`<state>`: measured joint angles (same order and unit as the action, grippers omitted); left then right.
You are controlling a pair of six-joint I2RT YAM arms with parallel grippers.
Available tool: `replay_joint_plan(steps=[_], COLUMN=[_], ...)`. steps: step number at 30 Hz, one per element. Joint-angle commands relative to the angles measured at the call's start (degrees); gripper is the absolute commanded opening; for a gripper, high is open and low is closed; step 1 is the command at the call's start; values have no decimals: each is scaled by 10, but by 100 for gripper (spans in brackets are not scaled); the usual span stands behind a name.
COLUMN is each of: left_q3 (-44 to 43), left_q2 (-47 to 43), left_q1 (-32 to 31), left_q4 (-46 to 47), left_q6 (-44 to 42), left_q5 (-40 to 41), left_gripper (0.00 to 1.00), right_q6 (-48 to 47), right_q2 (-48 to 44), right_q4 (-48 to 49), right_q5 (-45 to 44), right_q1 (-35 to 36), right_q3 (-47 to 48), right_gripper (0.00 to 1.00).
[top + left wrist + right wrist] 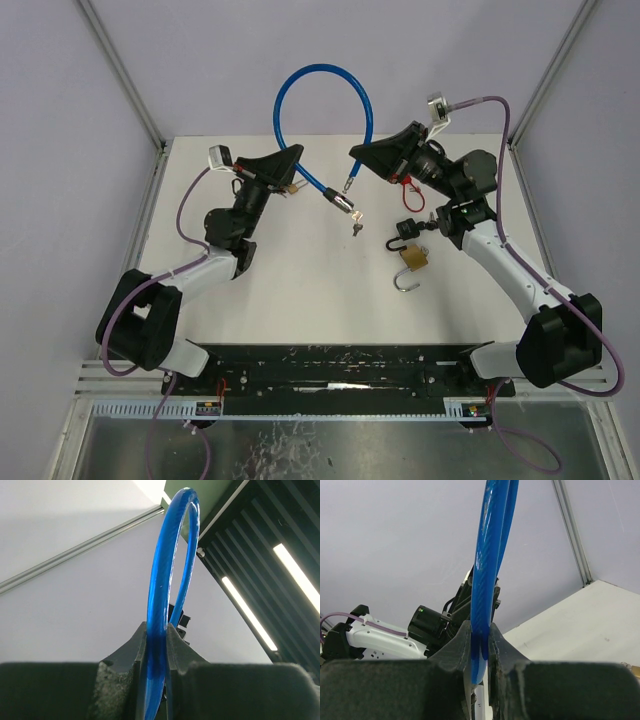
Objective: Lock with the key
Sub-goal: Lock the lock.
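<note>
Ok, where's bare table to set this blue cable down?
The white tabletop is bare at the near middle, left of the open brass padlock. It is crowded beside that padlock.

Nothing written can be read in any of the three views: no word, brand, number or sign.

The small brass padlock [416,257] lying on the white tabletop [300,290] is too small in the top view for any stamp on its body to be made out. The glossy blue plastic-sheathed cable [160,605] fills both wrist views from close by, and the lengths of sheath that show are plain. The small coloured tags [208,407] on the pale slotted rail at the near edge are only blurred specks.
</note>
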<state>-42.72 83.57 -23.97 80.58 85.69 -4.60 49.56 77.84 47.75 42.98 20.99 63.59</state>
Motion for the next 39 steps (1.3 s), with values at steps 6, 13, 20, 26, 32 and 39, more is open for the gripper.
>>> replay_joint_plan(steps=[6, 13, 20, 26, 32, 39], left_q3=[1, 1, 5, 6, 24, 44], left_q2=[4, 7, 6, 9, 7, 29], left_q1=[-1, -1, -1, -2, -5, -5], left_q4=[33, 43, 48, 47, 50, 93], left_q6=[12, 22, 26, 26, 26, 69], left_q5=[22, 27, 32, 37, 69, 102], left_gripper=[1, 1, 0, 0, 0, 0], right_q6=[-10, -25, -33, -47, -85, -121], right_q2=[-25, -27, -29, -28, -25, -24], right_q4=[66, 65, 67, 68, 101, 125], right_q5=[6, 7, 11, 6, 22, 23], right_q1=[15, 23, 22, 29, 54, 59], right_q3=[8, -6, -13, -15, -42, -53], right_gripper=[0, 0, 0, 0, 1, 2])
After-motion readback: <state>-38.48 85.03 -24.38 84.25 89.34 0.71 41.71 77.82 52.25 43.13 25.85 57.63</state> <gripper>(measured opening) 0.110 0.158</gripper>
